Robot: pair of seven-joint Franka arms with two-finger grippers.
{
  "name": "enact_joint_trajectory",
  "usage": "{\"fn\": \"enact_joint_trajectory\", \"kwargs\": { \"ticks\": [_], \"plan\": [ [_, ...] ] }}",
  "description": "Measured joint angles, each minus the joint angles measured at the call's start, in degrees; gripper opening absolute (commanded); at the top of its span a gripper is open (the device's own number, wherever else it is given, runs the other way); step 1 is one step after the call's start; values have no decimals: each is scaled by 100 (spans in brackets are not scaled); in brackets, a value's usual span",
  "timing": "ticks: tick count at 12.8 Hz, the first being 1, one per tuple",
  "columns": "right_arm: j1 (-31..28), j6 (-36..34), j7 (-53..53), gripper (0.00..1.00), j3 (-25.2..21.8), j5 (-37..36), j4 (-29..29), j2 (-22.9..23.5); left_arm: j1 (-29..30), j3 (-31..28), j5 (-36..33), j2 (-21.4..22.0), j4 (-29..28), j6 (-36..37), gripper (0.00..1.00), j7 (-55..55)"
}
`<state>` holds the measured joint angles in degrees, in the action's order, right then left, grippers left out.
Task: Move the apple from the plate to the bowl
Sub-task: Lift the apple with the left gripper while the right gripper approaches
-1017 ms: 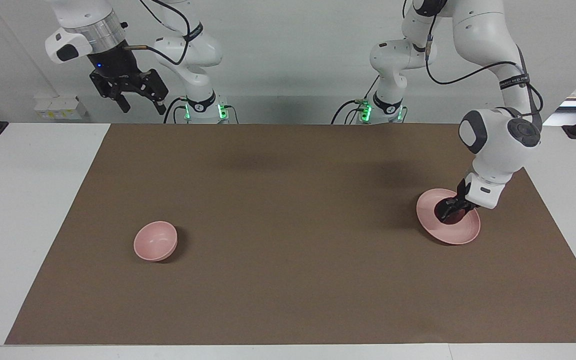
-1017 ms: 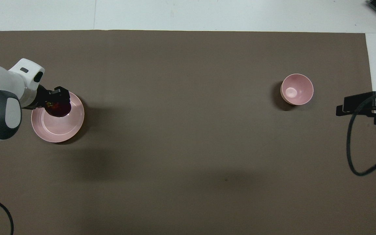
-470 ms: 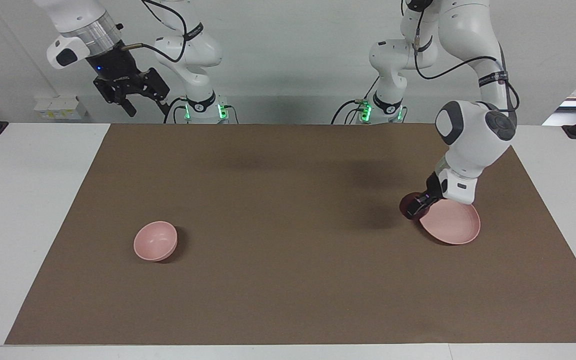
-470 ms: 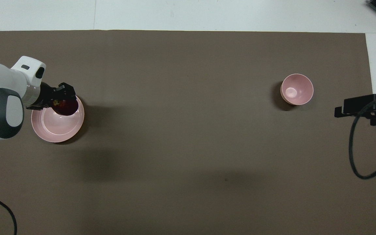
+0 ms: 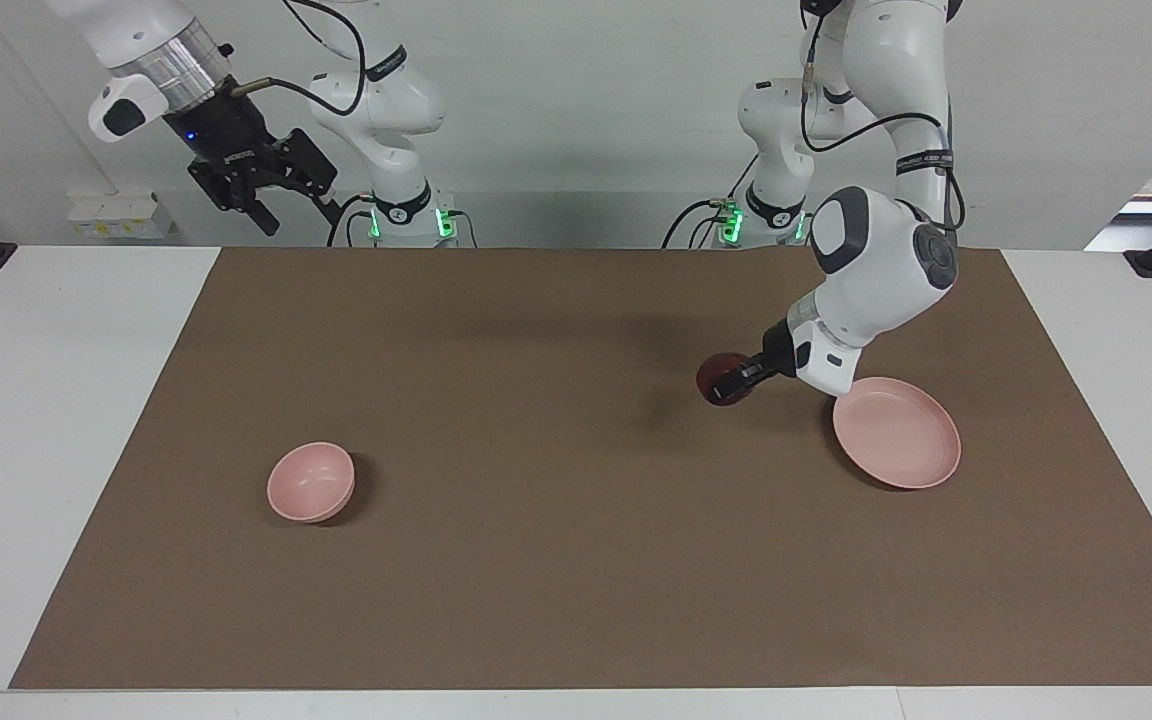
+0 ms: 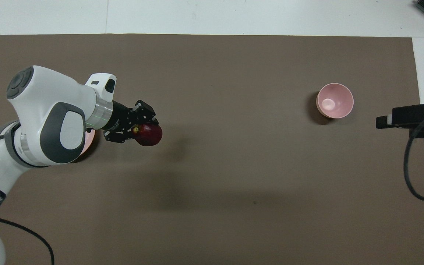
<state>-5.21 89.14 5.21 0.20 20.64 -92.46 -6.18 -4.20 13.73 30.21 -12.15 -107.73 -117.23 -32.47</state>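
The dark red apple [image 5: 722, 378] [image 6: 148, 134] hangs in the air over the brown mat, clamped in my left gripper [image 5: 733, 381] [image 6: 144, 129], which is shut on it beside the plate. The pale pink plate [image 5: 898, 433] lies bare toward the left arm's end of the table; in the overhead view only a sliver of the plate [image 6: 89, 139] shows under the arm. The small pink bowl [image 5: 311, 482] [image 6: 335, 101] stands toward the right arm's end. My right gripper [image 5: 289, 213] waits raised near its base, fingers spread with nothing between them.
A brown mat [image 5: 556, 560] [image 6: 234, 206] covers most of the white table. A black cable [image 6: 410, 173] hangs from the right arm at that end of the table.
My left gripper has lifted the apple off the plate and carried it sideways over the mat toward the bowl's end. The plate now lies bare. The right gripper has drifted slightly.
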Motion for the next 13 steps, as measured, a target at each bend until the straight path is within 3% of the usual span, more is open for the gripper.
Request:
{"fn": "enact_joint_trajectory", "kwargs": {
  "ticks": [5, 8, 13],
  "plan": [
    [-206, 310, -408, 100, -22, 1009, -376, -8, -10, 886, 499, 1, 162, -12, 0, -1815],
    [-209, 537, -666, 100, -23, 1451, -547, -14, -406, 1164, 650, 2, 176, -459, 0, -2965],
    [-496, 550, -1622, 100, -37, 2514, -1015, -117, -674, 1457, 2647, -2, 165, -1087, 0, -3255]
  ]
}}
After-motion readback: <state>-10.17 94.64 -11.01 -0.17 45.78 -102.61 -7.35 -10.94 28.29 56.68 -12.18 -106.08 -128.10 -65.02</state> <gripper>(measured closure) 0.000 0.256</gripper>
